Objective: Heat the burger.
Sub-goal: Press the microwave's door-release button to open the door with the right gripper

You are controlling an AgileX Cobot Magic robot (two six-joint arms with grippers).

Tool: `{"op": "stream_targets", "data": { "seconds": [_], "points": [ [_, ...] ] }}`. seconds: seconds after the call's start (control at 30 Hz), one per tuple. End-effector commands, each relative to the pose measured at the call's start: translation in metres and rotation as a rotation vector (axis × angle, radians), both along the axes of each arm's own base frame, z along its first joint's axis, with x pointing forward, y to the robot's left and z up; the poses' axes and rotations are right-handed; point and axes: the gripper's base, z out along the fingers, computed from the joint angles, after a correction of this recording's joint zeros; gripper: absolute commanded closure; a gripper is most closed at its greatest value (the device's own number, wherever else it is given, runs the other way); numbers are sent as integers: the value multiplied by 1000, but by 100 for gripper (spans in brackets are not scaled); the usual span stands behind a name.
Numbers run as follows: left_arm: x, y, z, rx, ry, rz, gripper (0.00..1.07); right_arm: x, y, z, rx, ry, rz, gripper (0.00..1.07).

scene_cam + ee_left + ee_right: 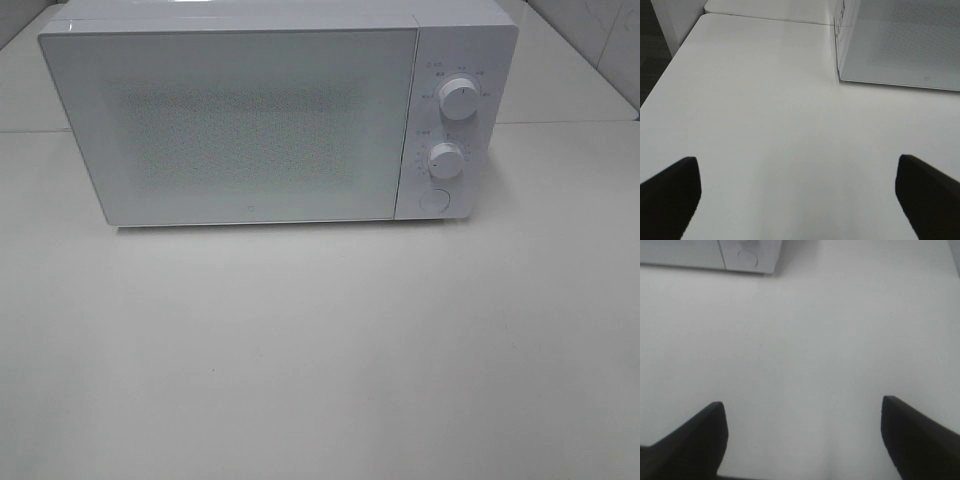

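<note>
The burger is out of view in all frames. A white microwave (260, 110) stands at the back of the white table with its door shut; its front corner shows in the left wrist view (900, 50) and its control panel corner in the right wrist view (747, 255). My left gripper (797, 195) is open over bare table, its dark fingers (670, 190) far apart with nothing between them. My right gripper (802, 435) is open too, over bare table in front of the microwave. Neither arm shows in the exterior high view.
Two round knobs (457, 98) (446, 159) and a round button (433, 199) sit on the microwave's right panel. The white table (320, 350) stretches in front of it. A table seam (770, 19) and a dark floor edge (650, 60) lie beside the left gripper.
</note>
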Motion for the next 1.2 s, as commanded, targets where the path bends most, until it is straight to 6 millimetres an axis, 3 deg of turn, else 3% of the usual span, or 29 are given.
{"op": "stream_targets", "data": {
  "seconds": [0.03, 0.3, 0.97, 1.2],
  "points": [
    [-1, -1, 0, -3, -25, 0, 9, -12, -1, 2, 52, -123, -76, 32],
    [-1, -1, 0, -3, -25, 0, 9, -27, 3, -5, 109, -234, -110, 33],
    [-1, 0, 0, -2, -23, 0, 9, -27, 3, -5, 109, -233, -120, 33],
    [-1, 0, 0, -2, -23, 0, 9, -27, 3, 9, 68, -339, -86, 33]
  ]
}}
